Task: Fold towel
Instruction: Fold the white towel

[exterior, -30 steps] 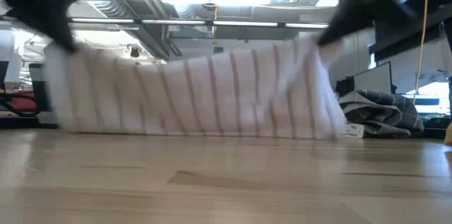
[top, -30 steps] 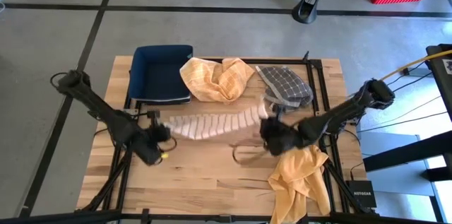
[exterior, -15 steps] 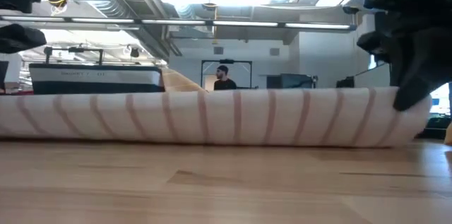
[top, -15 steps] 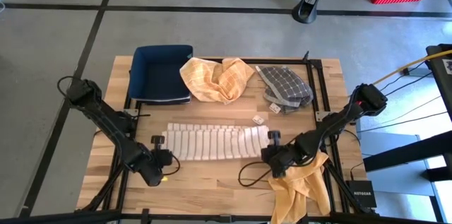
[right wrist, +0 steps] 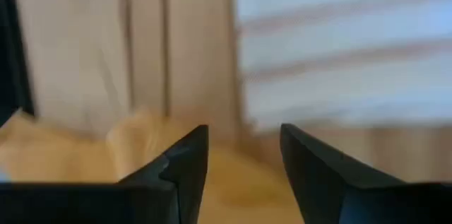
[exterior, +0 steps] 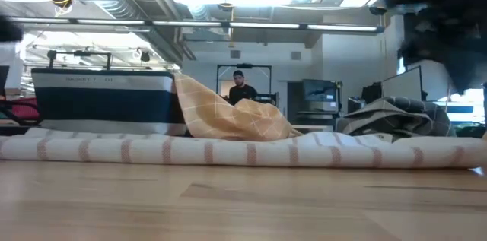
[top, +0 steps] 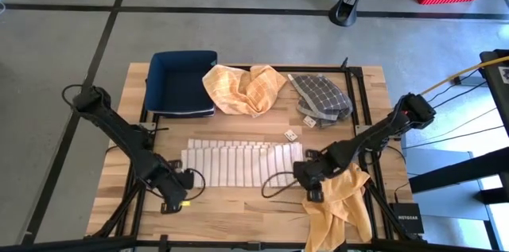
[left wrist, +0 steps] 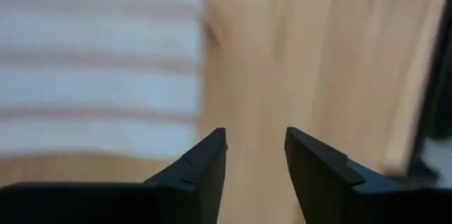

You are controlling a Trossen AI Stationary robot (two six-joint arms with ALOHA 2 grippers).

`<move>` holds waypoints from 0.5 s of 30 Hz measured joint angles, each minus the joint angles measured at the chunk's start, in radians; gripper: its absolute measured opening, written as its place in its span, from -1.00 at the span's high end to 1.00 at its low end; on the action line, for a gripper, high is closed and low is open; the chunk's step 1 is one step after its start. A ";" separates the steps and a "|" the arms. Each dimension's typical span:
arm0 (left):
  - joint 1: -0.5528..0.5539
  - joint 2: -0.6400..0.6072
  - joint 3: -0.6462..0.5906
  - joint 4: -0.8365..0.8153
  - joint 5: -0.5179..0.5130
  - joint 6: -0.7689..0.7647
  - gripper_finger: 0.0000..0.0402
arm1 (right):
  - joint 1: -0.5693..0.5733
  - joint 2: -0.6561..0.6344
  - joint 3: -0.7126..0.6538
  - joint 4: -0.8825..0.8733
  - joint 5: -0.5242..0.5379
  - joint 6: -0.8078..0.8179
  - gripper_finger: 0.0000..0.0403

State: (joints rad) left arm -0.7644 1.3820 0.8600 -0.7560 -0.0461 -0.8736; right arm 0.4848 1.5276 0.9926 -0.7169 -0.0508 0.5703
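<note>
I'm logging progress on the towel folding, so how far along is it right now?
Done: the striped towel lies flat on the table as a long band, so one fold looks made. In hand: nothing; the left gripper and right gripper are both open and off the cloth, one near each end. Left: probably folding the band shorter. The other cloths look untouched.

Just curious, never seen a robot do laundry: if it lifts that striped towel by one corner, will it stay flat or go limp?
Probably limp. The striped towel lies flat on the table with soft rippled edges in the low view, so it should sag and drape. It looks thin, so likely light. The crumpled orange cloth nearby suggests that such fabric bunches easily.
</note>
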 joint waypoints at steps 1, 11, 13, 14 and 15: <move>0.007 -0.026 0.000 -0.008 -0.079 0.020 0.30 | -0.014 0.000 0.003 0.014 0.055 -0.035 0.09; 0.197 -0.111 -0.189 -0.004 -0.585 0.097 0.30 | -0.250 0.000 -0.187 0.335 0.225 -0.261 0.14; 0.240 -0.110 -0.260 0.051 -0.574 0.111 0.30 | -0.272 0.000 -0.233 0.354 0.187 -0.259 0.14; 0.260 -0.110 -0.293 0.080 -0.557 0.120 0.30 | -0.279 0.000 -0.250 0.353 0.183 -0.247 0.14; 0.278 -0.110 -0.323 0.101 -0.537 0.122 0.30 | -0.278 0.000 -0.266 0.350 0.178 -0.233 0.14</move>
State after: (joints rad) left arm -0.4860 1.2720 0.5374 -0.6555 -0.5827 -0.7513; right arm 0.2066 1.5280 0.7270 -0.3668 0.1276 0.3377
